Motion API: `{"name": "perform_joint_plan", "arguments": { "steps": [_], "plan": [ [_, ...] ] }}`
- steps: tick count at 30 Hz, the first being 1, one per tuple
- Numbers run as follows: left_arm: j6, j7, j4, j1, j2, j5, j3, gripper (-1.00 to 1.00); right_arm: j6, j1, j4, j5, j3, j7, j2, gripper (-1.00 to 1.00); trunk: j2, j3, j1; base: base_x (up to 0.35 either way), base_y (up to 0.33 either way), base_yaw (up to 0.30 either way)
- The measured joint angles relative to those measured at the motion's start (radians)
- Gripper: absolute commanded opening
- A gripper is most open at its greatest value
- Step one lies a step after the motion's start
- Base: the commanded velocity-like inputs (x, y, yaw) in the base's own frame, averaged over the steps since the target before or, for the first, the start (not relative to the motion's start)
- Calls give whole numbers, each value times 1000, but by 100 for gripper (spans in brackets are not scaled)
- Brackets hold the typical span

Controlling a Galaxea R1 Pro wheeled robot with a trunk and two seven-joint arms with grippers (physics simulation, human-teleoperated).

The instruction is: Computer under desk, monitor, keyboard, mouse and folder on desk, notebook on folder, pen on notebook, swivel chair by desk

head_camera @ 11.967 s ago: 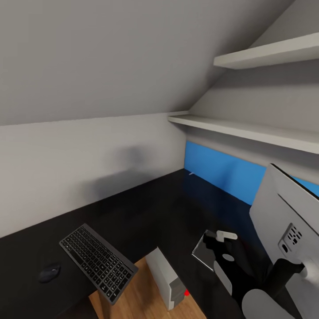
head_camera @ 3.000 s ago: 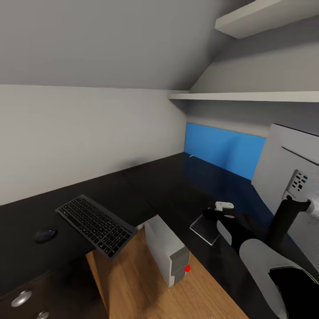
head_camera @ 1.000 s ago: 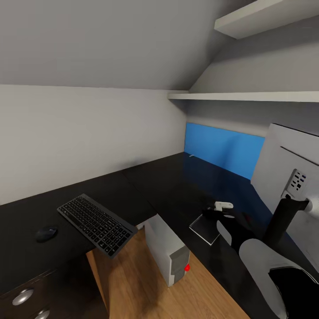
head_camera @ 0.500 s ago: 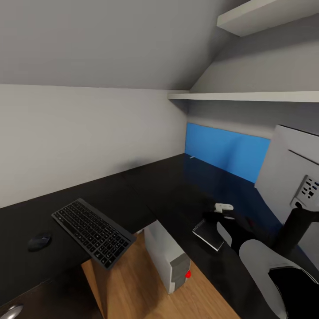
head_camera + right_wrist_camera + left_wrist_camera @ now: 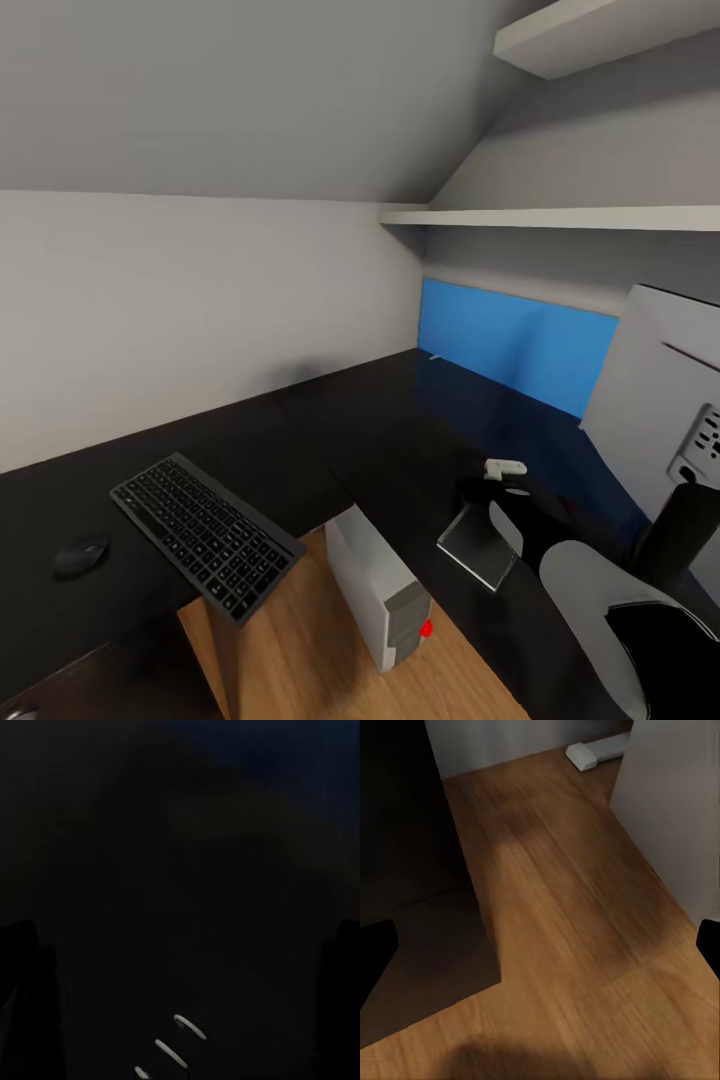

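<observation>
Keyboard (image 5: 205, 535) overhanging desk (image 5: 380, 420) front edge, mouse (image 5: 80, 556) beside it, monitor (image 5: 665, 400) on desk, computer (image 5: 380, 600) under; folder step left. Both grippers' state: open.

bench (image 5: 380, 420): l-shaped, glossy black top, blue back panel. keyboard (image 5: 205, 533): slim, dark grey with black keys, lay at the inner edge, one corner overhanging. mouse (image 5: 80, 555): small, dark, oval, on the top near the keyboard. computer (image 5: 380, 590): light-grey tower, upright on the wood floor beneath. monitor (image 5: 665, 410): grey back showing, black stand.
</observation>
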Motion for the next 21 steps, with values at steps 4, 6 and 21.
{"name": "perform_joint_plan", "arguments": {
  "steps": [4, 6, 21],
  "plan": [
    [0, 0, 0, 0, 0, 0, 0, 100, 0, 0, 0, 0, 0, 0, 0, 100, 0, 0, 0, 35, 0, 0],
    [0, 0, 0, 0, 0, 1, 0, 100, 0, 0, 0, 0, 0, 0, 0, 100, 0, 0, 0, 14, 0, 0],
    [0, 0, 0, 0, 0, 0, 0, 100, 0, 0, 0, 0, 2, 2, 0, 100, 0, 0, 0, -100, 0, 0]
  ]
}}
